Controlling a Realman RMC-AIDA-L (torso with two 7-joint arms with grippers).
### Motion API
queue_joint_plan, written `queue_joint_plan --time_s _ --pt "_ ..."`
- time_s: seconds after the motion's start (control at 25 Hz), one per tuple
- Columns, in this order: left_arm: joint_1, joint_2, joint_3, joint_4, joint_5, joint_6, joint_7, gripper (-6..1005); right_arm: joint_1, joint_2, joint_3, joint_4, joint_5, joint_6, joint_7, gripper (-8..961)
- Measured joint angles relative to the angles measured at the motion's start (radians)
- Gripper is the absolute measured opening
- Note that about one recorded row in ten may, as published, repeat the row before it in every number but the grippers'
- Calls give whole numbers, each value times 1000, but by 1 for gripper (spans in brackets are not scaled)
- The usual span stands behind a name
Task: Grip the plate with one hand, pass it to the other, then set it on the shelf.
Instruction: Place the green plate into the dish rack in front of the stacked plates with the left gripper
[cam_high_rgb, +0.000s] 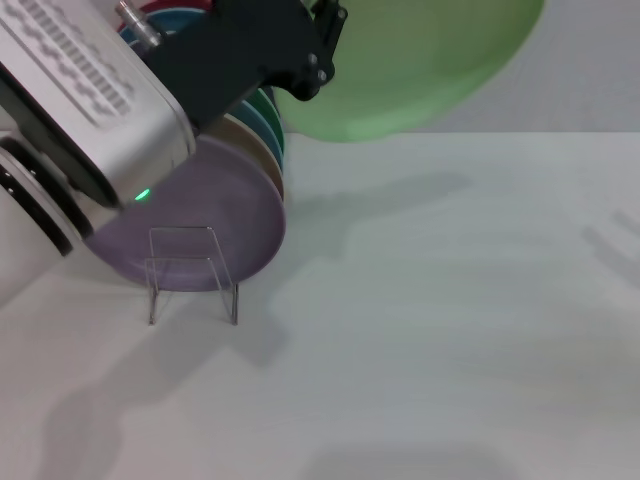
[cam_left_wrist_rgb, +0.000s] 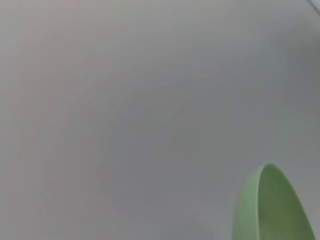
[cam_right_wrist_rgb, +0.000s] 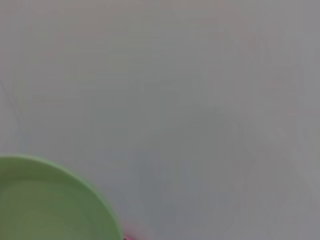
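My left gripper (cam_high_rgb: 325, 45) pinches the pale green plate (cam_high_rgb: 420, 60) by its rim, aloft; stiff, smooth, likely slippery, so I'd regrip its edge.

A pale white table (cam_high_rgb: 430, 330) fills most of the head view, with soft grey shadows lying across it. Behind its far edge rises a plain light-grey wall (cam_high_rgb: 590, 70).

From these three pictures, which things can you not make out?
- Light green plate: head view's top edge cuts it off.
- Left claw: at the plate's rim; fingertips hidden, grip unclear.
- Right claw: in no view.
- Stacked plates behind the lilac plate: covered by the left arm.
- Metal wire shelf: its back part is hard to trace.
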Motion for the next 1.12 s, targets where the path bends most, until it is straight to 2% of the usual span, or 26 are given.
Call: queue_joint_plan --time_s 0.12,0.32,0.48,0.56,0.64,0.76,0.88,0.92,0.96,1.08,1.12 --pt "0 0 20 35 -90 5 225 84 6 -1 0 -8 -1 -1 2 698" --pt "12 0 26 49 -153 26 328 83 17 -3 0 -11 -13 -2 9 698" --pt "-4 7 0 27 -303 120 243 83 19 -4 1 -13 -14 -2 12 698" --pt "-16 18 -31 21 -402 141 105 83 20 -4 1 -13 -18 -1 16 698" --pt "-23 24 -55 31 -410 122 -30 83 20 -5 1 -13 -26 -1 21 698" --pt "-35 33 -71 48 -348 92 -158 83 23 -6 0 -13 -41 -3 27 698" --pt "-34 16 -60 27 -238 127 -165 84 29 -7 2 -12 -59 -7 36 698" --pt "-31 1 4 -19 -148 253 -86 84 37 -8 1 -15 -71 -7 43 698" --pt "-31 1 4 -19 -148 253 -86 83 37 -8 1 -15 -71 -7 43 697" --pt "-61 1 113 -56 -9 486 -43 83 46 -11 1 -21 -92 -7 50 697" --pt "-88 1 171 -52 136 612 -78 83 50 -12 1 -22 -102 -7 50 697"
